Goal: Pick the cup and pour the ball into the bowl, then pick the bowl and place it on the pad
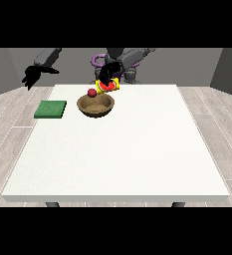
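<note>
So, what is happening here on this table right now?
The hand at the view's right holds a tilted cup above the far rim of the brown bowl. A red ball is in the air just over the bowl's rim, apparently on its way in. The hand at the view's left hangs beyond the table's corner, holding nothing. The green pad lies beside the bowl, with nothing on it yet.

Bowl (95, 105) | blocked at your 12 o'clock by hand (106, 74) tipping cup (109, 85), ball (92, 92) on rim | pad (51, 109) at 9 o'clock, gap between | table (117, 159) open toward 6 o'clock.
</note>
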Available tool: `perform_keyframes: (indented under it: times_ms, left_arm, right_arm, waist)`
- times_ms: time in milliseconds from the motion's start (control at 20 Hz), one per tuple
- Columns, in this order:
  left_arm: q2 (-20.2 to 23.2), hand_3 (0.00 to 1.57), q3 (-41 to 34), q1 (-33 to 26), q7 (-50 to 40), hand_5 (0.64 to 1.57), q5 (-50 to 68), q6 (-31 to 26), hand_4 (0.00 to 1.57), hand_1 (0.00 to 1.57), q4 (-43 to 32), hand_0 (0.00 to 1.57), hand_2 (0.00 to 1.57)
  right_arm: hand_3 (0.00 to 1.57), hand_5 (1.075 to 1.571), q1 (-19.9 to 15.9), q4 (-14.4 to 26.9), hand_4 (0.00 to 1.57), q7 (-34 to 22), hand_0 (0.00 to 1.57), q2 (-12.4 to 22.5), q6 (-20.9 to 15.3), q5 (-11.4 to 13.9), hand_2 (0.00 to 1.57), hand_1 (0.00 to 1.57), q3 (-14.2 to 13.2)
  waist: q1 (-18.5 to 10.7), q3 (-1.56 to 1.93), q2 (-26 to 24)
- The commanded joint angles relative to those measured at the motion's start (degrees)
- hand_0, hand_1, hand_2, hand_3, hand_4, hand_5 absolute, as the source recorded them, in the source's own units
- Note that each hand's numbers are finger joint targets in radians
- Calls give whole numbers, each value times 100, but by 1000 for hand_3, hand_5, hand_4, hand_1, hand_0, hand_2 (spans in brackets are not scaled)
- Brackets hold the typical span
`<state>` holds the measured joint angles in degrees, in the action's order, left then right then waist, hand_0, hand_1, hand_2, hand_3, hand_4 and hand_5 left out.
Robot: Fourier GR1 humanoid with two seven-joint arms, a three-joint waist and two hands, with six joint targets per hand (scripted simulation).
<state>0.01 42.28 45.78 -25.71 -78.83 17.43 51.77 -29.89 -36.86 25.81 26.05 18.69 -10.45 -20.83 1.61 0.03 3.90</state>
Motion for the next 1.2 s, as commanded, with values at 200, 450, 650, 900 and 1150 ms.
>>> perform_keyframes:
  times_ms: [200, 450, 650, 900, 1150]
  left_arm:
    - [0, 1571, 314, 662, 310, 1416, -725, -1225, 1199, 702, -4, 702, 1571]
    - [2, 1571, 328, 1122, 633, 1457, -1073, -1883, 1197, 1546, 157, 1546, 1571]
    - [226, 1571, 41, 837, 922, 1457, -1184, -1792, 1207, 1534, 198, 1534, 1571]
    - [202, 1571, -299, 844, 1071, 1462, -1125, -1714, 1201, 1526, 514, 1526, 1571]
    - [488, 1571, -1628, 162, 931, 1555, 235, -457, 993, 364, 1354, 364, 1571]
  right_arm:
    - [181, 1519, 164, 247, 0, 176, 0, 65, 87, -38, 0, 0, -72]
    - [191, 1515, 229, 395, 0, 243, 0, -33, -6, 22, 0, 0, -25]
    - [144, 1520, 221, 238, 0, -50, 0, -75, -4, 35, 0, 0, 107]
    - [0, 1556, 40, 371, 460, -326, 0, -98, 202, -129, 0, 0, 71]
    - [0, 1556, 185, 396, 460, -178, 0, -131, -185, -263, 0, 0, -191]
  waist:
    - [-65, 3, -147]
    - [-294, 2, -309]
    - [-98, -3, -417]
    - [-264, -3, -253]
    - [-980, -27, -203]
